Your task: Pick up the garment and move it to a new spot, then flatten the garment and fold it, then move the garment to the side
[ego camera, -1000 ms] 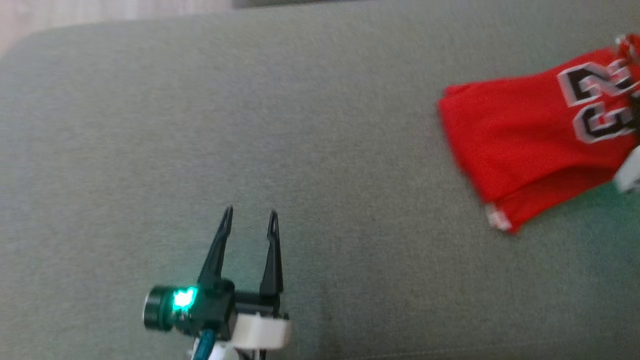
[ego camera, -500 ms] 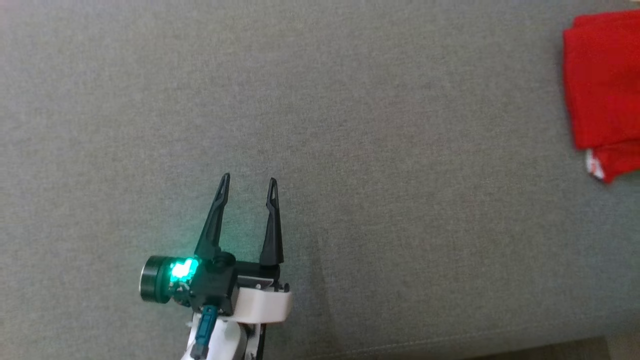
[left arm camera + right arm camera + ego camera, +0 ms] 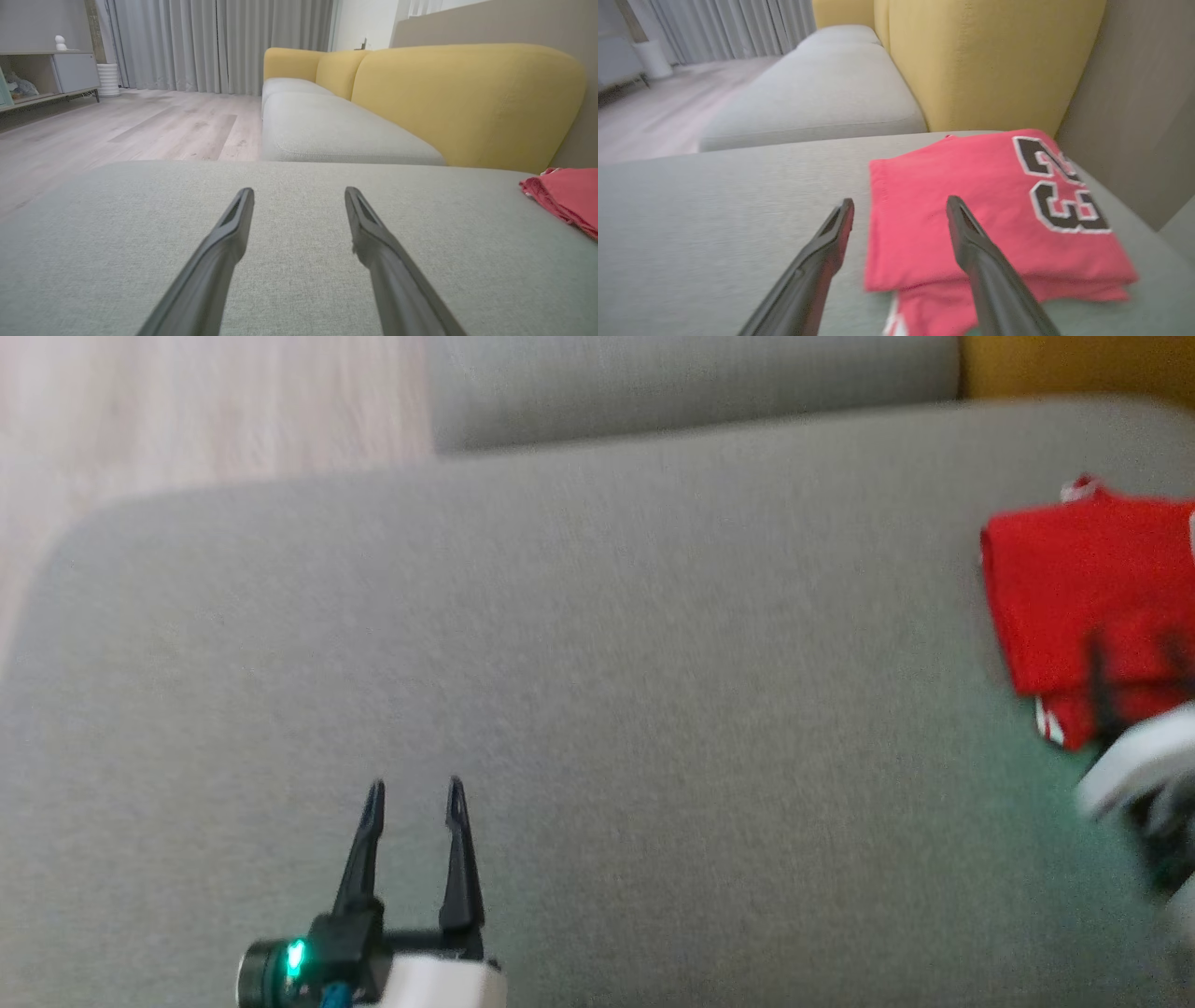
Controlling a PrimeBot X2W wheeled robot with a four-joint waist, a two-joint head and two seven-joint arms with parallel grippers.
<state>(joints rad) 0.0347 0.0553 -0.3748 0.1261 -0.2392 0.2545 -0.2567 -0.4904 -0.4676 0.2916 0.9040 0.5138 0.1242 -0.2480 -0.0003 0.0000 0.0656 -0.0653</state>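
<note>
The left claw [image 3: 414,789] is found with its fingers apart and nothing between them, low over a grey sofa cushion [image 3: 597,663]. The right claw [image 3: 900,201] is likewise found spread, with nothing gripped.

The garment [image 3: 971,219], a red jersey with black-and-white numerals, is seen folded flat on the same cushion, directly ahead of the right claw. Its left edge falls between that claw's two fingers in the right wrist view. From the left claw it is placed well off to the right, near the cushion's right end.

Ahead of both claws a second grey seat [image 3: 327,130] and a yellow backrest [image 3: 467,98] are noted. Beyond the left claw and to its left, a pale wooden floor [image 3: 140,126], grey curtains [image 3: 210,42] and a low cabinet [image 3: 46,70] are recorded. The head view is blurred at its right edge.
</note>
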